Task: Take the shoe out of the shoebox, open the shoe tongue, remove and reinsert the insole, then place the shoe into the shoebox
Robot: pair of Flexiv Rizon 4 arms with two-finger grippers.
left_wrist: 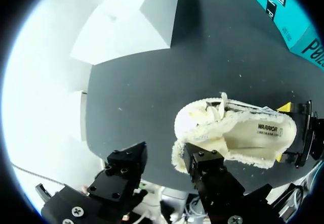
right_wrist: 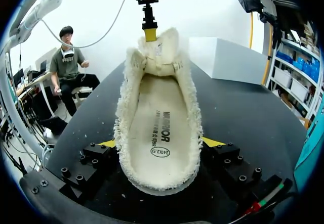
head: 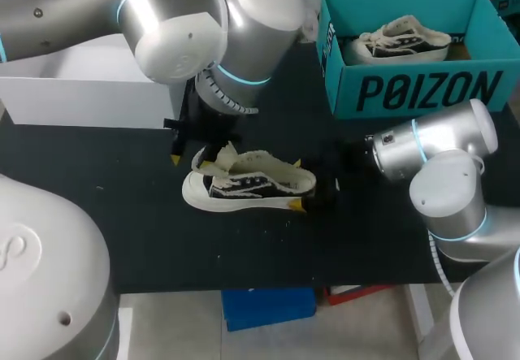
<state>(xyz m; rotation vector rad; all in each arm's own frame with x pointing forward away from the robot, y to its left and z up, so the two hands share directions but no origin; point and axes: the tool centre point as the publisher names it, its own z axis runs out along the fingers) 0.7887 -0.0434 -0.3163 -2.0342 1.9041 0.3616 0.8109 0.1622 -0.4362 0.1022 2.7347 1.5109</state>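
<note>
1. Shoe (head: 248,183) seen lying upright on its sole on the black table (head: 122,214), near the middle, well apart from the shoebox (head: 406,92).
2. Right gripper (right_wrist: 159,144) noted at the heel. Its yellow tips are pressed against the heel's two sides, so the shoe is clamped between them.
3. Left gripper (left_wrist: 162,166) noted at the toe end, fingers about half open and closing. One finger (left_wrist: 205,166) is right at the shoe's frayed tongue; contact cannot be confirmed.
4. Tongue (right_wrist: 161,49) seen raised at the far end of the shoe's mouth, with a yellow tip of the left gripper just above it in the right wrist view.
5. Insole (right_wrist: 157,128) seen lying flat inside the shoe, printed side up.
6. Shoebox recorded at the table's far right, open, with a second shoe (head: 402,39) inside.
7. White box (head: 81,92) recorded at the far left of the table.
</note>
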